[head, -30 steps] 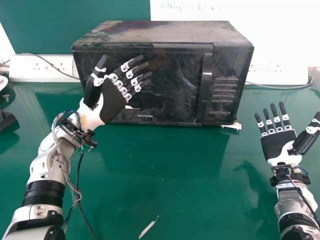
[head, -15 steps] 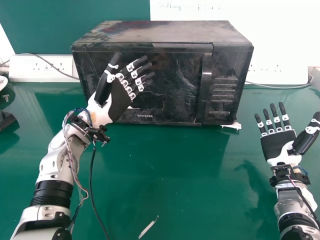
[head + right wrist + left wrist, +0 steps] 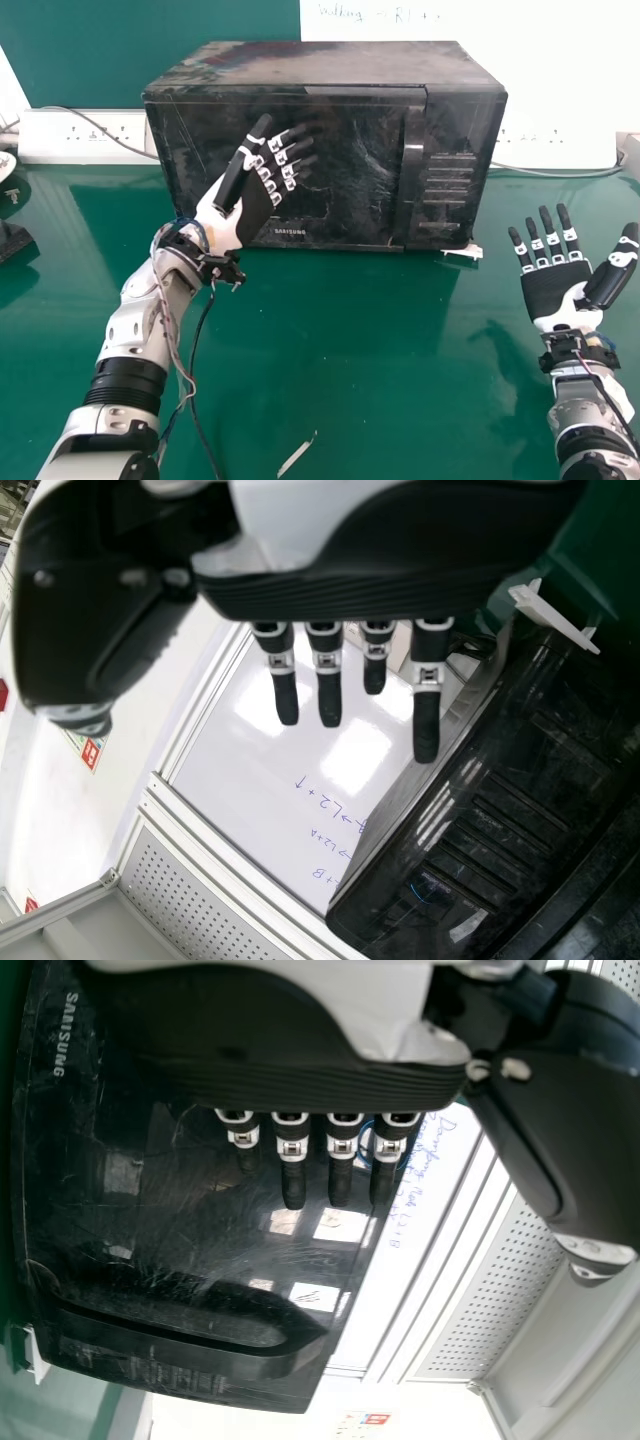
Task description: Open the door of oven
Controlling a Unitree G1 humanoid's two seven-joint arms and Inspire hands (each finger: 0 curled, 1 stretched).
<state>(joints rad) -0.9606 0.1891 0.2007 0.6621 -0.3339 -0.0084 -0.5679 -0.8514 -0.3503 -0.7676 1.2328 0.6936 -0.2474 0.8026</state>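
My left hand (image 3: pixel 240 207) is in front of the left half of the black oven (image 3: pixel 350 130), its fingers straight and spread, thumb up. The oven door (image 3: pixel 350 170) stands closed, with its upright handle (image 3: pixel 410 165) to the right of the left hand's fingertips and apart from them. My right hand (image 3: pixel 558 290) rests palm up at the right, off the oven, fingers straight. In the left wrist view, the left hand (image 3: pixel 300 1080) hangs before the door (image 3: pixel 180 1230), the handle (image 3: pixel 190 1335) beyond its fingers. In the right wrist view, the right hand (image 3: pixel 340 600) is beside the oven (image 3: pixel 500 810).
The oven stands on a green table (image 3: pixel 330 350) near the back wall. Power strips (image 3: pixel 85 135) and cables lie on both sides behind it. A small white strip (image 3: pixel 296 456) lies near the front edge, and a dark object (image 3: pixel 12 240) sits at the far left.
My left hand and forearm have moved to the right along the oven front, with the fingers still straight. The right arm has stayed nearly still, and the door has not moved.
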